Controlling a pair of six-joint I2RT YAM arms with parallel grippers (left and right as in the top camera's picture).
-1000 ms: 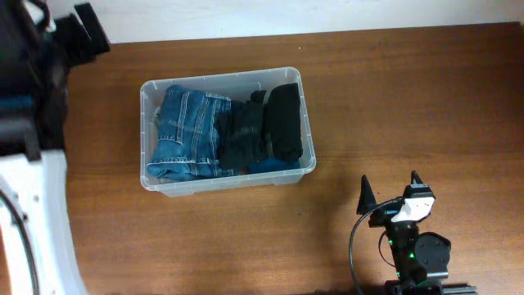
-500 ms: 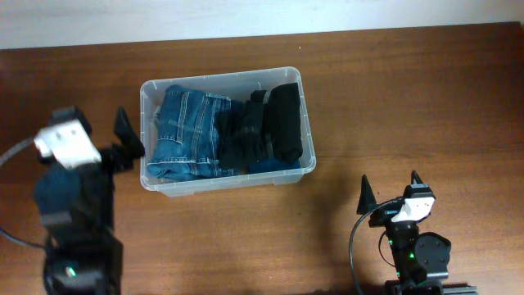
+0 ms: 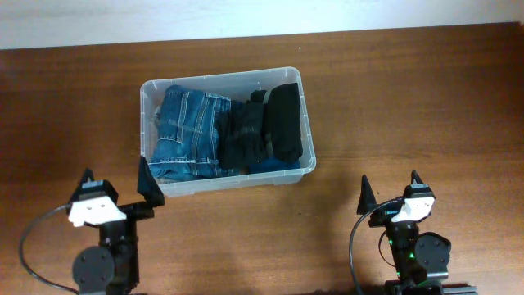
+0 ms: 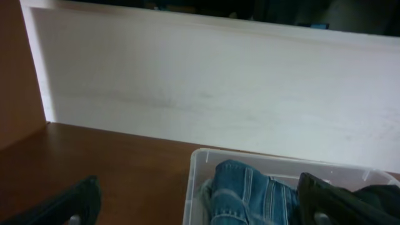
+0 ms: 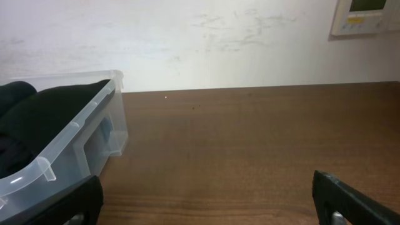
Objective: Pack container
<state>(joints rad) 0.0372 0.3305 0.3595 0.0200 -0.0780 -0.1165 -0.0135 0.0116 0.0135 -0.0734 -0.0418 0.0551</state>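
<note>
— Now, the left side: what is its state?
— Left gripper (image 3: 117, 182) sits near the front edge of the table (image 3: 74, 98), jaws spread wide, nothing held. Its inner finger (image 3: 150, 184) appears right at the near-left corner of the container (image 3: 308, 98). How high it is over the corner, and whether it touches, cannot be told from overhead.
— And the container?
— Mid-table, toward the far side, upright. It holds jeans (image 3: 187, 123) on the left and black clothes (image 3: 278, 123) on the right. In my judgement packing looks complete, and the step in hand is settling the arms at rest.
— Advice?
— Keep that inner finger off the corner. Any further travel should go away from the container, so nothing nudges it. The jaws need not close.
— Right side?
— Right gripper (image 3: 390, 187) is parked near the front, well apart from the container, likewise wide open and empty.
— Changes?
— Half a second ago the left arm stood alongside the container's left wall; it has drawn back to the front. Container, contents and right arm are unmoved.
</note>
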